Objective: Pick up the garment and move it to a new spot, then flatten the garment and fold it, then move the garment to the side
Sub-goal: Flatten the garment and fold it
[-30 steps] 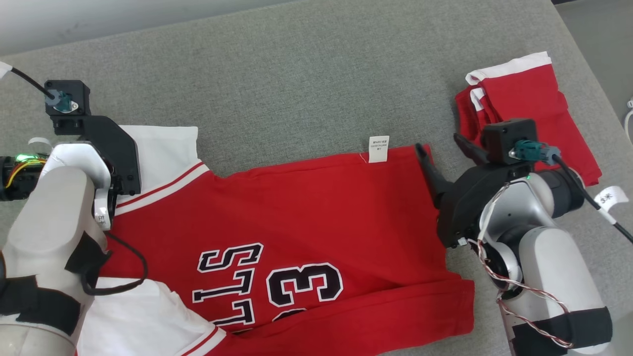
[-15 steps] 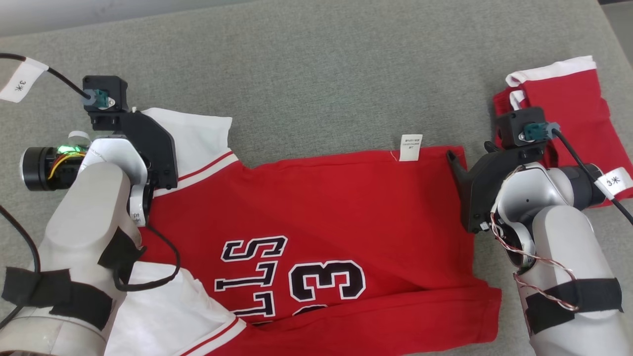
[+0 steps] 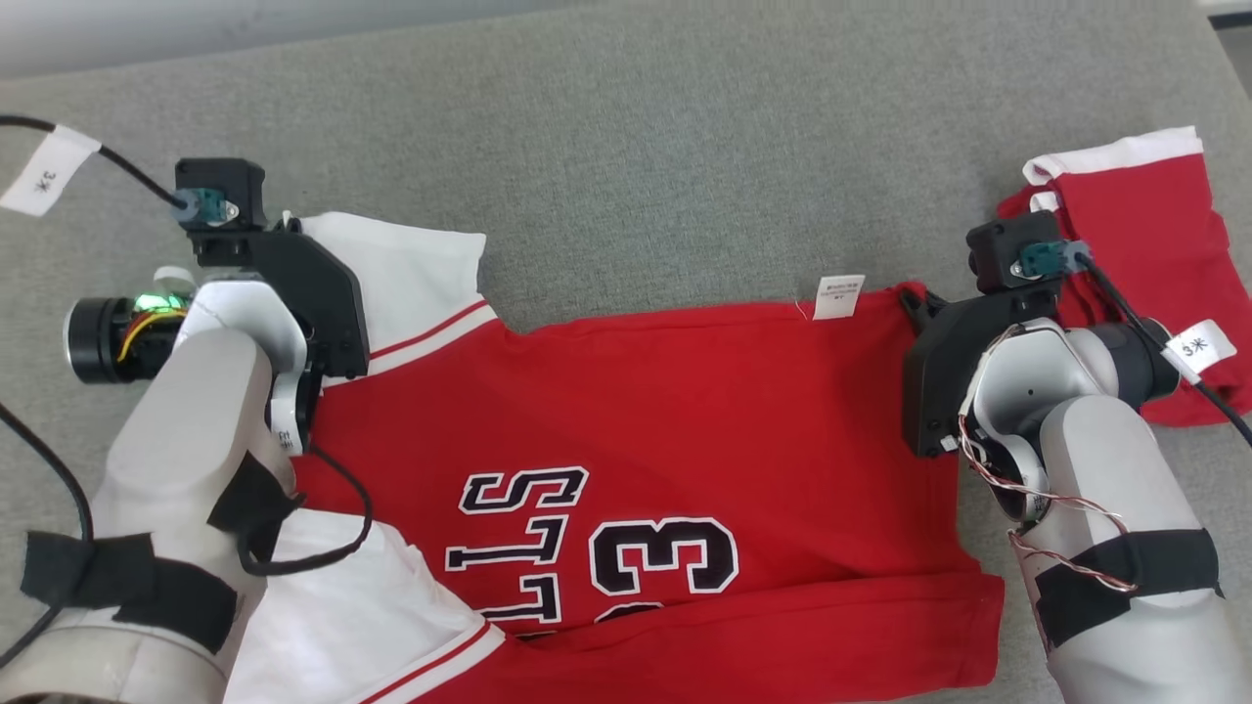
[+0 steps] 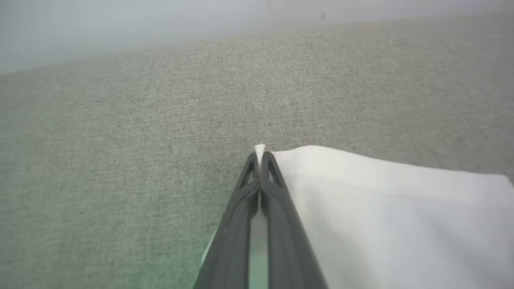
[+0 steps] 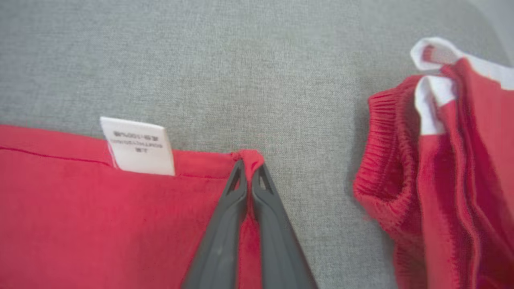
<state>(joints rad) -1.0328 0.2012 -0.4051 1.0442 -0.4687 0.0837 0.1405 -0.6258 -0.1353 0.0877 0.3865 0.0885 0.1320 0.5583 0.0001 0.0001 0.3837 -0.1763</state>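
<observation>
In the head view, the garment (image 3: pixel 665 420), a red jersey with white sleeves and dark lettering, lies spread flat on a grey surface (image 3: pixel 636 147). Its neck end points to the robot's left and its hem to the right. Its near part runs out of the bottom of the view. The left gripper (image 3: pixel 293 227) sits at the far corner of the upper white sleeve (image 3: pixel 401 264). The right gripper (image 3: pixel 915 301) sits at the far hem corner, just beside a white label (image 3: pixel 839 296) that sticks out from the far edge. Beyond that edge the grey surface lies bare and wide. A folded red-and-white piece (image 3: pixel 1144 225) lies near the right gripper, close to the surface's right-hand border.

In the left wrist view, the fingers are pressed together on the tip of the white sleeve, with bare grey cloth ahead and to the left.

In the right wrist view, the fingers are pinched shut on the bunched red corner. A strip of grey separates that corner from the ribbed edge of the folded piece.
</observation>
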